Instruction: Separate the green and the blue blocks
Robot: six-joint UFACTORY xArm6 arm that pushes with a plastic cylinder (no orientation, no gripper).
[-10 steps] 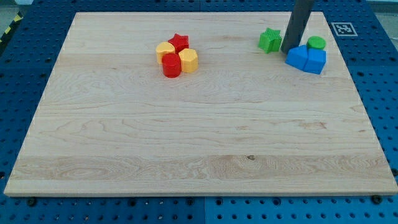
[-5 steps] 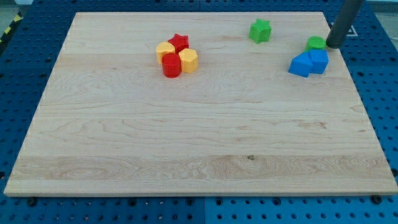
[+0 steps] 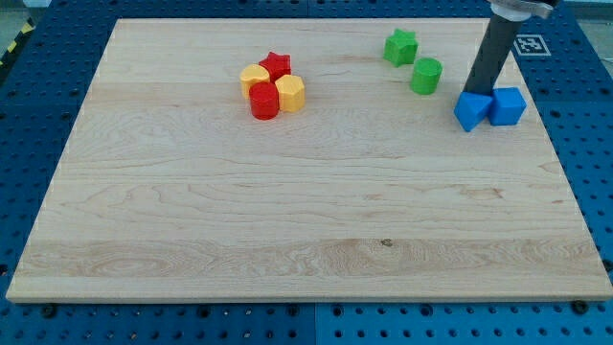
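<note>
Now my tip (image 3: 476,93) rests against the two blue blocks (image 3: 489,107); no hand shows. Left of them sit green cylinder (image 3: 426,76) and green star (image 3: 400,46), apart. Next, probably widen the gap.

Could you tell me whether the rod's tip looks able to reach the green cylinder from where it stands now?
Probably yes. My tip sits at the upper edge of the two blue blocks, and the board between it and the green cylinder, toward the view's left, is bare. The green star lies beyond, out of the path.

Green star (image 3: 400,46); blue cube (image 3: 508,105); red cylinder (image 3: 264,102)
</note>
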